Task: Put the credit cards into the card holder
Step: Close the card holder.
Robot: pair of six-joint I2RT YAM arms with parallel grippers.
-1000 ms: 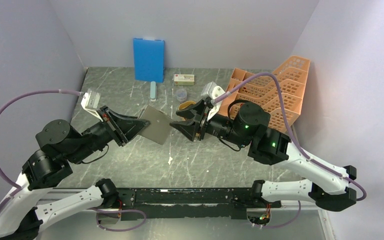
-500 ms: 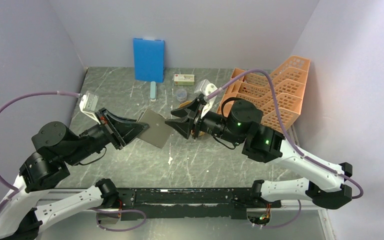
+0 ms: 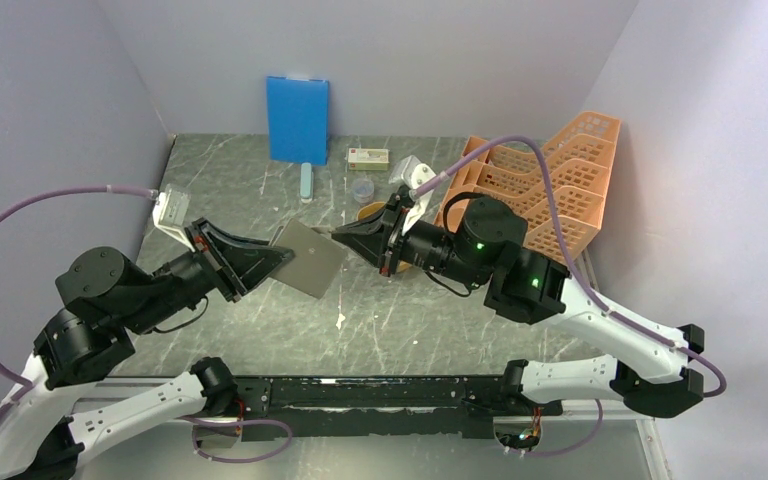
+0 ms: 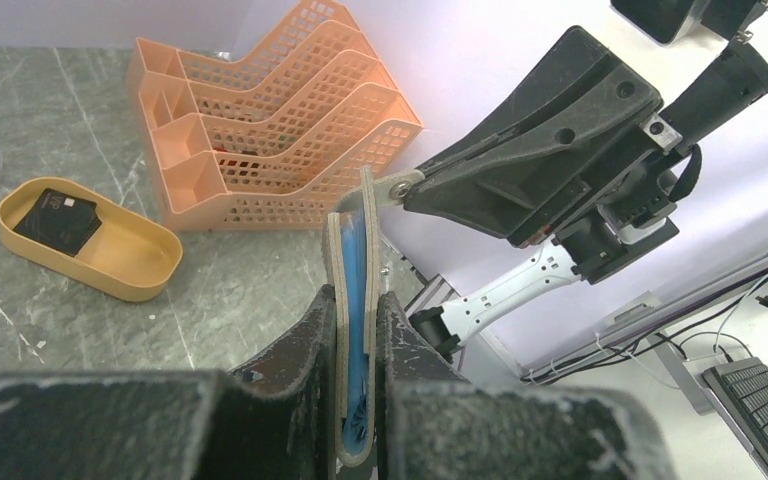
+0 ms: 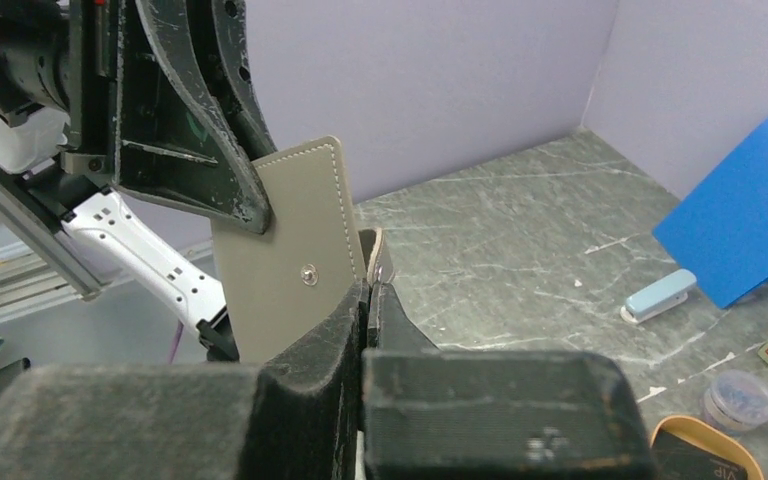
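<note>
The card holder, a taupe-grey wallet, is held up off the table between the two arms. My left gripper is shut on its folded spine; the left wrist view shows it edge-on, the blue lining showing between its two leaves. My right gripper is shut, its tips pinching the thin snap leaf at the wallet's free edge. The credit cards lie as a black stack in the orange oval tray, apart from both grippers.
An orange mesh organiser stands at the right. At the back wall leans a blue board. A white-and-green box, a small round clear container and a pale blue stapler lie near it.
My right gripper has moved left to the wallet's free edge and shut on its leaf. The left arm has shifted slightly, still holding the wallet.
</note>
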